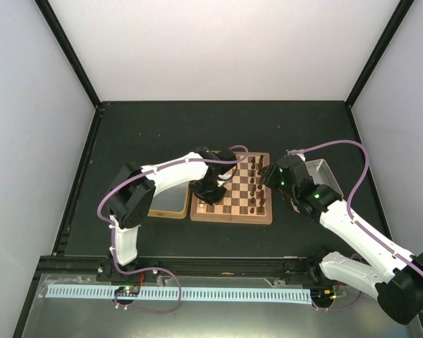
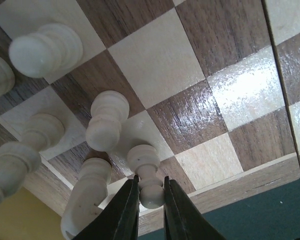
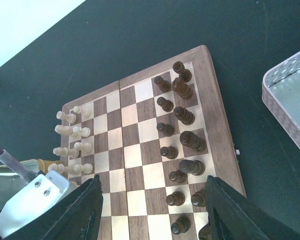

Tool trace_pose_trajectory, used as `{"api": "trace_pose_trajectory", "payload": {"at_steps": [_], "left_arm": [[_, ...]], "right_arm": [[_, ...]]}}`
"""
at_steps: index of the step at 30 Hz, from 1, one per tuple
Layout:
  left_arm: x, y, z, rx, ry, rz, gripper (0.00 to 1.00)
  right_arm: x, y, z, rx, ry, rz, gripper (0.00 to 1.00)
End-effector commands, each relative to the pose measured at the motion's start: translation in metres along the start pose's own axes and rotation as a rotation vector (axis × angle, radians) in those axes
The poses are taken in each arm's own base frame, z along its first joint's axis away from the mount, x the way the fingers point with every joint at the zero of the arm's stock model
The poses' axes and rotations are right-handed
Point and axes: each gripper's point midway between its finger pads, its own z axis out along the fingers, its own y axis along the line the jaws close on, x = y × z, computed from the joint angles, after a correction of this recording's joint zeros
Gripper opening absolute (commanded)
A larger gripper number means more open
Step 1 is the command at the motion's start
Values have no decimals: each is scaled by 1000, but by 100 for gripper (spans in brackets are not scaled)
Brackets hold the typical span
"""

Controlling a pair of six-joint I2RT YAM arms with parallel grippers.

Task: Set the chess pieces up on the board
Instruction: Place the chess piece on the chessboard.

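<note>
left gripper clamped on a cream pawn near the board edge | right gripper partly open, empty, above the board's dark pieces

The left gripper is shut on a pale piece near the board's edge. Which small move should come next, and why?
Probably open the left gripper slightly, then lift straight up. It pinches the head of a pale pawn whose base seems to rest on a light square one in from the edge of the board. Other pale pieces stand close, so sideways motion could topple them.
</note>
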Motion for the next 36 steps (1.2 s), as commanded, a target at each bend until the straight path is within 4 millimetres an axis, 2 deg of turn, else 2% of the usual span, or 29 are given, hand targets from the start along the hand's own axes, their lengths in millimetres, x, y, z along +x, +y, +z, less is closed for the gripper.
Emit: {"api": "trace_pose_trajectory", "payload": {"at_steps": [1, 10, 16, 20, 27, 30, 33, 36], "left_arm": [[-10, 5, -4, -28, -15, 3, 16], [-15, 6, -8, -30, -33, -3, 16], [-15, 2, -15, -5, -45, -2, 24], [-17, 0, -32, 16, -84, -5, 28], [-26, 5, -78, 75, -230, -46, 33], [-28, 22, -86, 80, -294, -108, 34], [-27, 52, -86, 52, -348, -207, 36], [-23, 85, -76, 34, -380, -327, 38]], "right_arm": [[-1, -7, -1, 24, -16, -13, 57], [-1, -6, 0, 17, -12, -10, 57], [0, -4, -1, 10, -8, -8, 57], [-2, -2, -4, 0, -13, -6, 57], [-1, -1, -5, -10, -6, -6, 57], [2, 0, -3, -16, 7, -5, 57], [4, 1, -2, -22, 16, -1, 57], [6, 1, 0, -25, 22, -1, 57]]}}
